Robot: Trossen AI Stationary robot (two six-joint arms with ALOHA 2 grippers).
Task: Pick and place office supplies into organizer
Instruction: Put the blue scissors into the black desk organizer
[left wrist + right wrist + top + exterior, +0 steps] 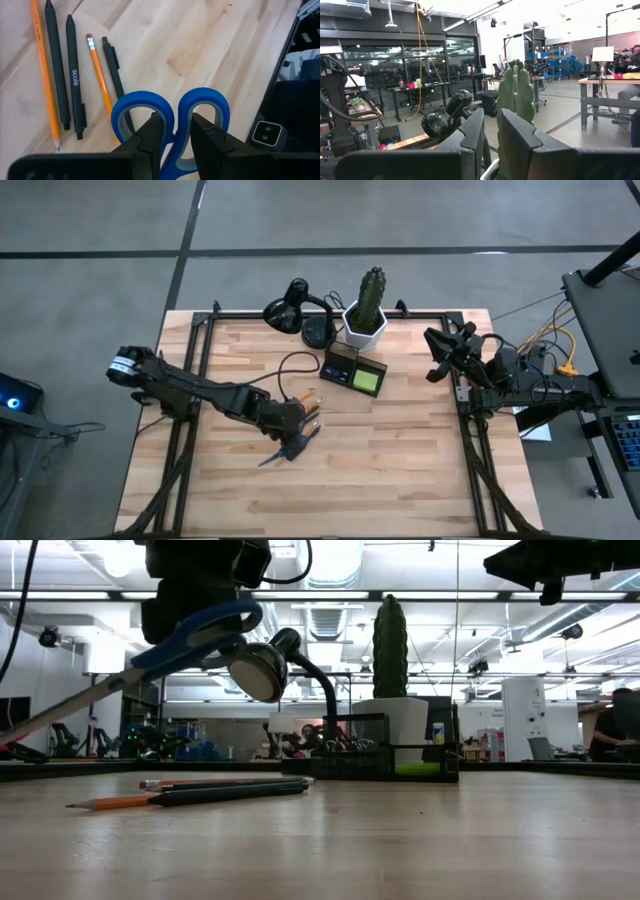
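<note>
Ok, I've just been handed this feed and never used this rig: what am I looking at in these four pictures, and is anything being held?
It is a two-armed robot at a wooden table. One picture looks straight down, one looks level across the tabletop, and two come from cameras on the wrists. The left gripper is shut on the blue-handled scissors, gripping between the two handle loops and holding them in the air above the table. Under it lie the orange pencils and dark pens, side by side. At the far side stand the dark organizer with a lime-green pad in it, a cactus in a white pot and a black desk lamp. The right gripper waits at the right edge, holding nothing.
</note>
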